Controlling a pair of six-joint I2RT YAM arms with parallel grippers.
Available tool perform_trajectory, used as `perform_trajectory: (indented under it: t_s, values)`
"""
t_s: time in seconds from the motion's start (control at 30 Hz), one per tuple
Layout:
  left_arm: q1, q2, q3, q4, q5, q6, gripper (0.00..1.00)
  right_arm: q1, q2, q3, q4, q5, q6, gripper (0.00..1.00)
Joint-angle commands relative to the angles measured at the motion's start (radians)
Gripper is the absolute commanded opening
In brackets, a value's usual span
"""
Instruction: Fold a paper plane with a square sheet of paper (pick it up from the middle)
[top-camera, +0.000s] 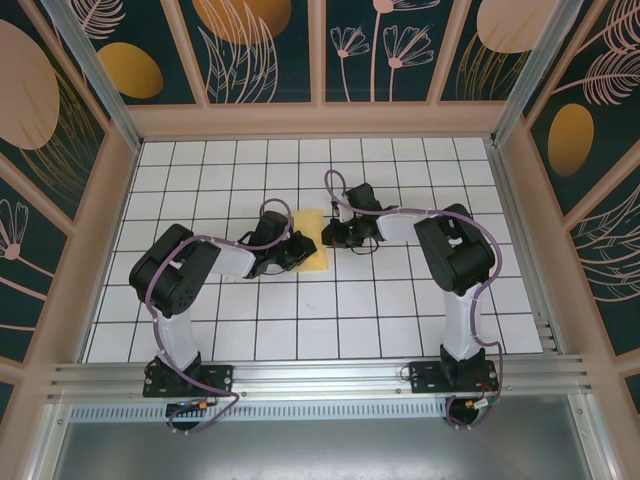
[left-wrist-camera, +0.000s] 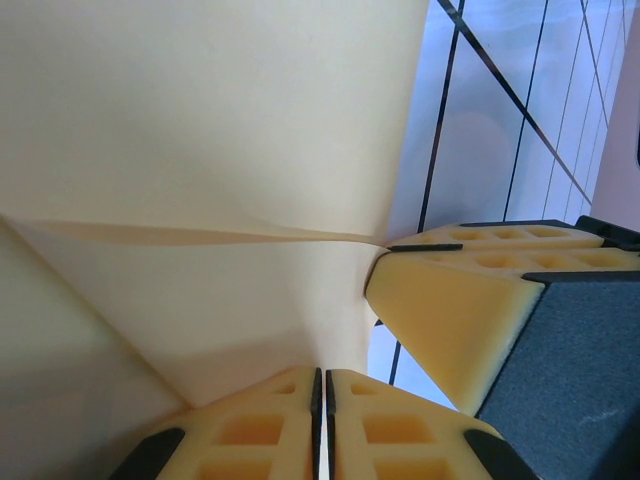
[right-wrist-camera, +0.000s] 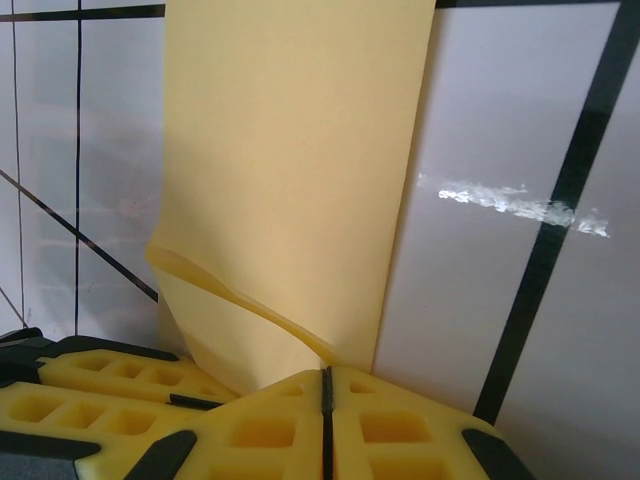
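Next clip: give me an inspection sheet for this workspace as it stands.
Surface: white gridded table, flat.
Job's things: paper, yellow, folded with a crease, lying mid-table; one layer bows up at an edge.
Clutter: nothing seen.
Grippers: left gripper slightly open and right gripper shut, tips at the paper from opposite sides; whether either pinches it cannot be told.
Cables: purple cables, none lying on the paper.
Surroundings: floral walls on three sides; metal rail at the near edge.
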Motion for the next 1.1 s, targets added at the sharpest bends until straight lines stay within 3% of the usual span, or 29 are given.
perform_trajectory:
  t_s: [0.0,0.2,0.47,1.07]
  values:
    - [-0.006,0.027,0.012,-0.030,0.000,0.019,0.12,0.004,0.019,0.019,-0.017,0.021,-0.001,0.08]
    - [-0.007,0.033,0.015,-0.045,-0.003,0.021,0.12,0.004,-0.010,0.015,-0.016,0.027,0.013,0.09]
    - [-0.005,0.037,0.020,-0.088,-0.020,0.035,0.12,0.004,-0.170,-0.059,-0.005,0.117,0.052,0.24]
    - [-0.005,0.039,0.016,-0.078,-0.044,-0.003,0.10,0.119,-0.195,-0.150,-0.071,0.020,0.044,0.09]
